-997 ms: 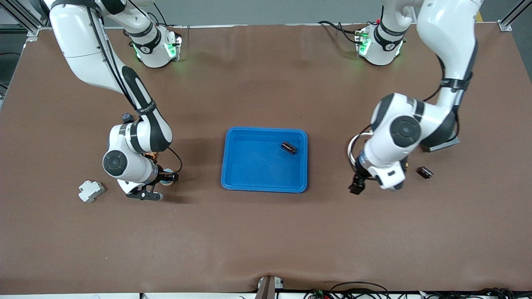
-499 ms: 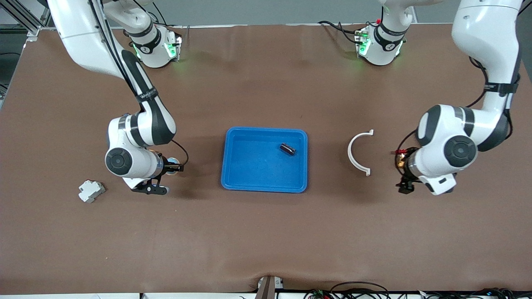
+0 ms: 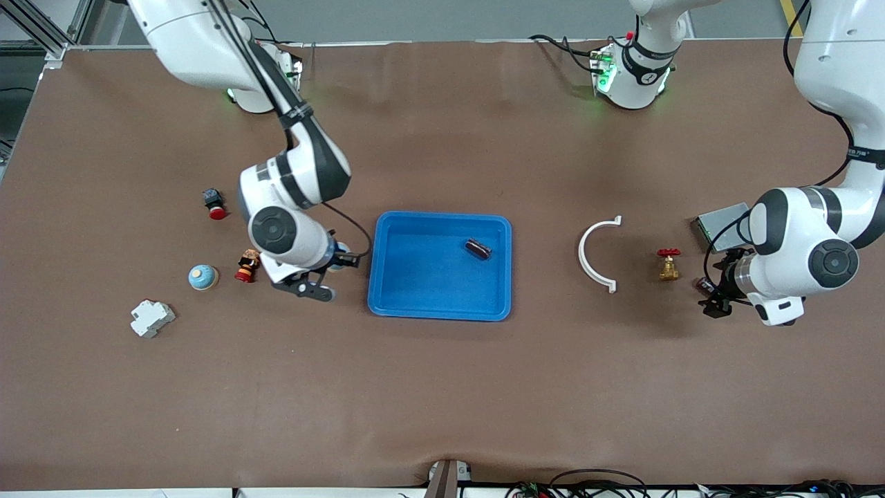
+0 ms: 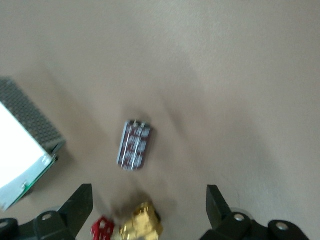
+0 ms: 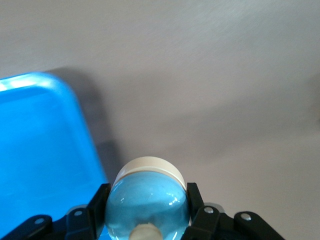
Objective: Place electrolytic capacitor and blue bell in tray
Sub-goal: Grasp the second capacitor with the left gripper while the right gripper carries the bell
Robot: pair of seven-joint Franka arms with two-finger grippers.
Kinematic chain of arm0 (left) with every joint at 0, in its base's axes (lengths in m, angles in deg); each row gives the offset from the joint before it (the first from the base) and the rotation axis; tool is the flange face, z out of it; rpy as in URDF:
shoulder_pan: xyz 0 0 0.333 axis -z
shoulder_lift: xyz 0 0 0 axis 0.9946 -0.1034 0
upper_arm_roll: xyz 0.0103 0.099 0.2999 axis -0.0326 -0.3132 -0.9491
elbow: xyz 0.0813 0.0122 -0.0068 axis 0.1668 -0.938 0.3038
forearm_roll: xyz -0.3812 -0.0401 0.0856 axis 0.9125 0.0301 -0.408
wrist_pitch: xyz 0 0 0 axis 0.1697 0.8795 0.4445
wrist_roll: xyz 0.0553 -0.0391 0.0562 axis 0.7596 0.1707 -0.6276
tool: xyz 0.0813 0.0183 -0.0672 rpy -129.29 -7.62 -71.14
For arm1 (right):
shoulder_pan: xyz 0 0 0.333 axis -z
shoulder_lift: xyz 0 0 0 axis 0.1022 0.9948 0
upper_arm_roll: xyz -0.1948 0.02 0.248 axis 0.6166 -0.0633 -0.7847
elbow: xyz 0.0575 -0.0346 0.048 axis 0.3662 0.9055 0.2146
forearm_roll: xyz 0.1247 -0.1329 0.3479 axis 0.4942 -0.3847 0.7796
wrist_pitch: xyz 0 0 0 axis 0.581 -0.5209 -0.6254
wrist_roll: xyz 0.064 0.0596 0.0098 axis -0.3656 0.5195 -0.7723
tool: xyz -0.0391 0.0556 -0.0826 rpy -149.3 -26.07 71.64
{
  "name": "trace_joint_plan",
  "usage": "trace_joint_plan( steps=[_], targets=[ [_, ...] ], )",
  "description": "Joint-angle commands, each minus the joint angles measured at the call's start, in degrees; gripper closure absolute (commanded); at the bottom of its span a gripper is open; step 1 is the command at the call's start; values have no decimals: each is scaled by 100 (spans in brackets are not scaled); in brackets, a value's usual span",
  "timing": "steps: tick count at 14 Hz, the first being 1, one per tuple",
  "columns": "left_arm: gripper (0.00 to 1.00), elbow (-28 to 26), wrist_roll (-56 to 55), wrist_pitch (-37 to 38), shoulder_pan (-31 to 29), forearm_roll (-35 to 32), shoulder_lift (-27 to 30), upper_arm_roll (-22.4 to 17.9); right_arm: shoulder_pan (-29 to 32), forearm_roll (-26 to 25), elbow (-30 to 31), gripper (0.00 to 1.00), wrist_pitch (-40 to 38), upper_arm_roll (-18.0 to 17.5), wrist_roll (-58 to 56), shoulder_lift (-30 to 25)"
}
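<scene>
Since the earlier front picture the right arm has swung in toward the tray, uncovering small items it had hidden. The left arm has drawn out toward its own end of the table, baring a valve and a grey box.

Front view: the tray sits mid-table with one electrolytic capacitor lying in it near its two o'clock corner. The right gripper is just off the tray's nine o'clock edge, over the table and clamped on the blue bell, of which only a sliver shows here. Around the right arm, from about eight to eleven o'clock, lie a small red-and-brown figure, a blue-and-tan dome, a white block and a red push button. At the tray's three o'clock are a white curved clip, then the brass valve. The grey box lies at the valve's one o'clock. The left gripper hangs at the valve's four o'clock, over a second capacitor.

Left wrist view: the left gripper is spread wide and holds nothing. The second capacitor lies on the table under it, with the brass valve and the grey box nearby.

Right wrist view: the right gripper pinches the blue bell by its sides. The bell is over bare table right at the tray rim, not yet inside it.
</scene>
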Motion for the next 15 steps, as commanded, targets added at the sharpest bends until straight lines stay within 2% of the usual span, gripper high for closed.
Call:
trace_joint_plan(
  steps=[1,3,7,10,13,14,15],
  targets=[
    [0,-233,269,-489,-205,-123,-73,65,-252,248,-231,77,0,37,393,10],
    [0,-383,393,-789,-292,-123,-64,57,-314,590,-284,77,96,45,420,72],
    [16,-717,393,-1334,-355,-210,-82,57,-481,706,-284,76,272,46,420,230],
    [42,-788,393,-1353,-346,-429,-73,57,-631,706,-284,76,421,46,420,379],
    [89,-814,393,-1370,-363,-571,-64,65,-683,706,-284,76,536,37,420,502],
    [98,-814,393,-1396,-355,-571,-64,65,-745,706,-284,76,571,45,420,572],
    [100,-814,393,-1432,-355,-571,-64,65,-780,706,-284,75,615,46,420,634]
  ],
)
